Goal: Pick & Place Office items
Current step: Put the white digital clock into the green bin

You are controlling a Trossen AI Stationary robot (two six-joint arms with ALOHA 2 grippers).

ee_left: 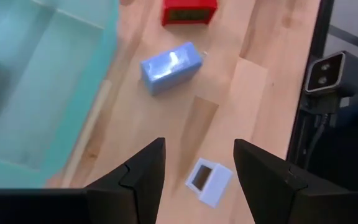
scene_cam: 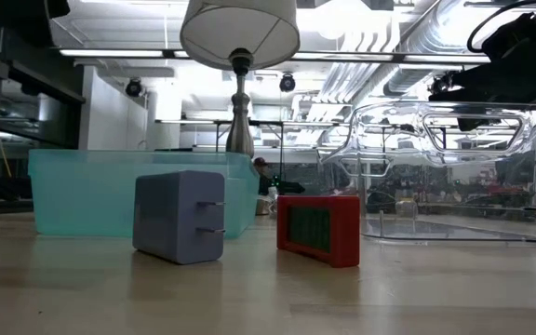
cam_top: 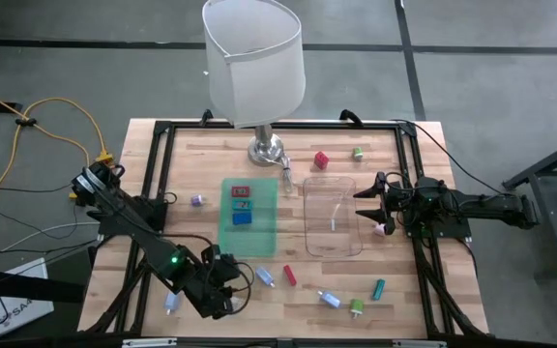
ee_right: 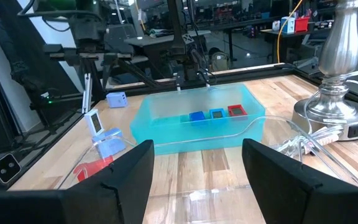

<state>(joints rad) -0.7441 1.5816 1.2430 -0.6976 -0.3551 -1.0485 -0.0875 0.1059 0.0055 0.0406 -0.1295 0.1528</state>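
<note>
Left tool (ee_left: 197, 165) open, hovering over the tabletop (ee_left: 260, 93), small light-blue block (ee_left: 209, 182) lying directly between its fingers, untouched, right tool (ee_right: 197, 168) open beside the clear tray (cam_top: 332, 217).

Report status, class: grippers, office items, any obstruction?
Left gripper open above small light-blue piece. Right gripper open, waiting beside clear tray. Nothing blocking.
</note>
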